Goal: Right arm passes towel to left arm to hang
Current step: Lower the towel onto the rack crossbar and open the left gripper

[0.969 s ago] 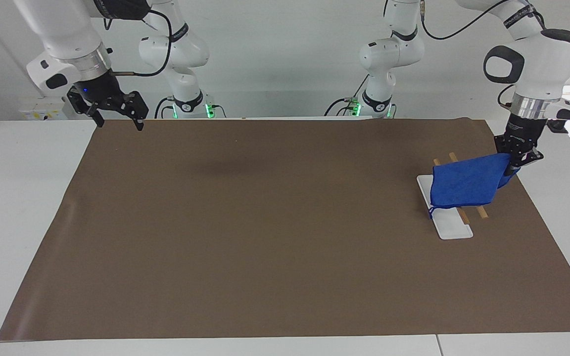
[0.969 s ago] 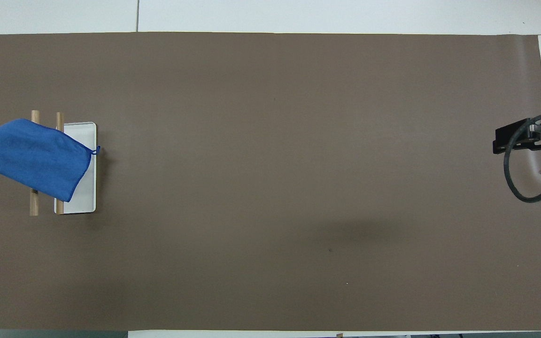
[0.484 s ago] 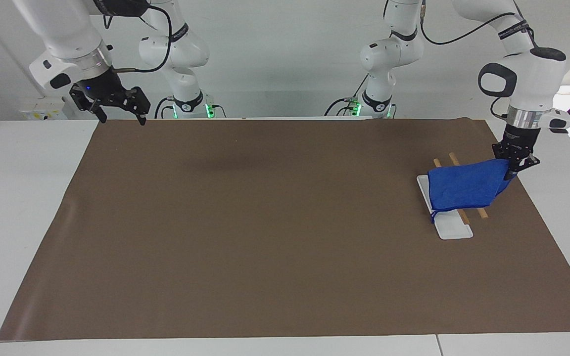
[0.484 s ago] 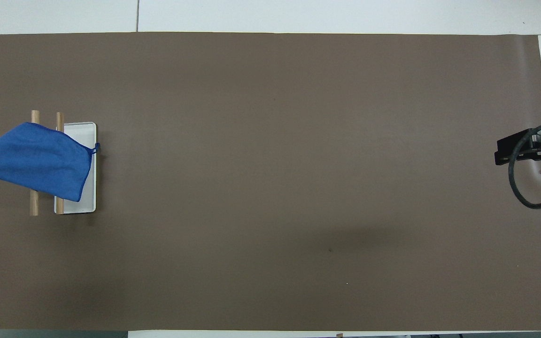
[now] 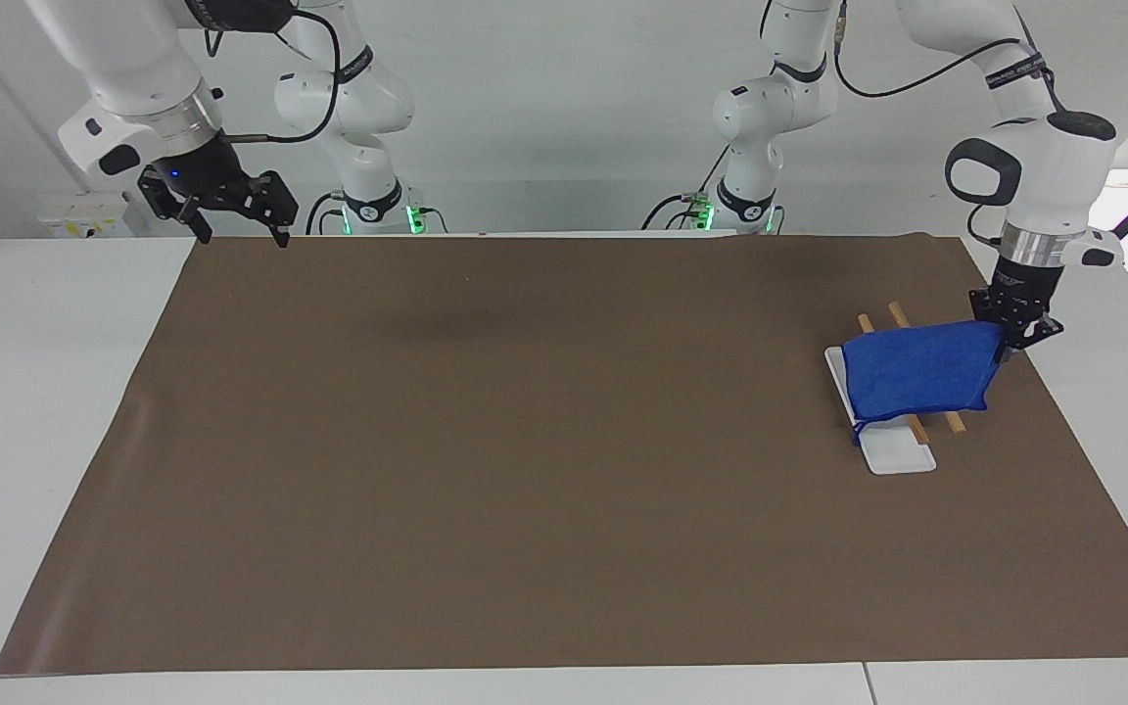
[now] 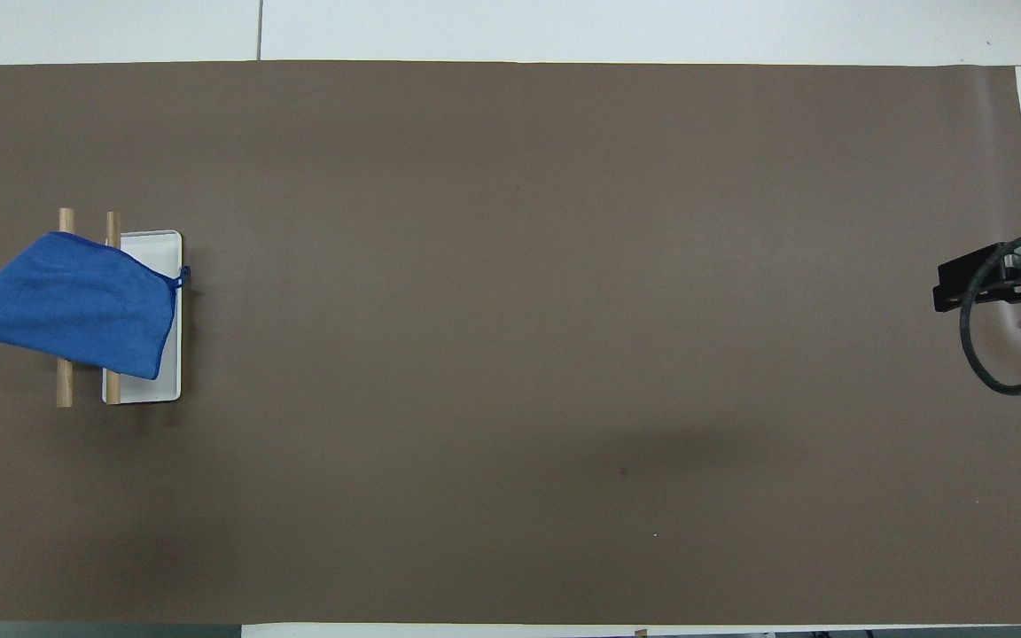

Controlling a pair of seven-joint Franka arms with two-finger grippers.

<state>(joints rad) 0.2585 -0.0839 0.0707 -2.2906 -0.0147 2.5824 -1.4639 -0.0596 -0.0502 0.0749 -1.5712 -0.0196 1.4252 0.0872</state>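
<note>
A blue towel (image 5: 919, 372) drapes over a wooden-railed rack (image 5: 897, 455). The left gripper (image 5: 1011, 340) sits at its corner; I cannot tell its grip. The right gripper (image 5: 231, 217) waits, released, well apart from the rack.

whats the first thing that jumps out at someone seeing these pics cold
The royal-blue towel stands out, draped over a small rack of two wooden rods on a white base at the left arm's end of the brown mat. The left gripper is at the towel's corner. The right gripper hangs open over the mat's edge by its own base.
</note>
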